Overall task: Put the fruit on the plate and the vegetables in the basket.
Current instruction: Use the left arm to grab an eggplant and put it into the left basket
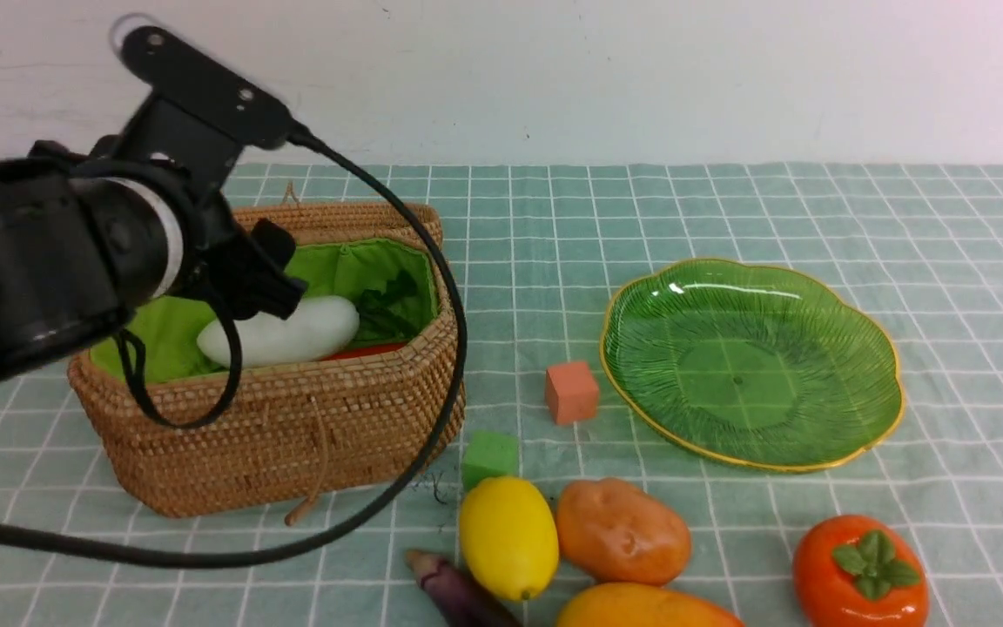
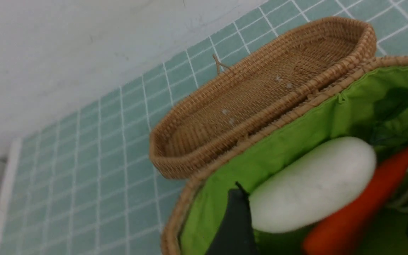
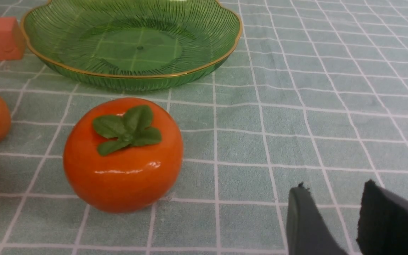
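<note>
The wicker basket (image 1: pixel 292 427) with green lining stands at the left. A white radish (image 1: pixel 288 331) (image 2: pixel 313 187) lies in it beside a red-orange piece (image 2: pixel 360 209). My left gripper (image 1: pixel 279 270) (image 2: pixel 328 198) hangs open over the radish, jaws wide and gripping nothing. The green plate (image 1: pixel 745 366) (image 3: pixel 133 46) is empty. Along the front edge lie the lemon (image 1: pixel 508 535), potato (image 1: pixel 622 529), mango (image 1: pixel 641 610), a purple piece (image 1: pixel 458 592) and the persimmon (image 1: pixel 858 570) (image 3: pixel 122 159). My right gripper (image 3: pixel 335 187) is open and empty, low over the cloth beside the persimmon.
A salmon cube (image 1: pixel 571 392) sits just left of the plate, and a green cube (image 1: pixel 490 455) sits by the basket's front corner. The basket's lid (image 2: pixel 260 92) lies open behind it. The left arm's cable (image 1: pixel 432 366) loops across the basket front.
</note>
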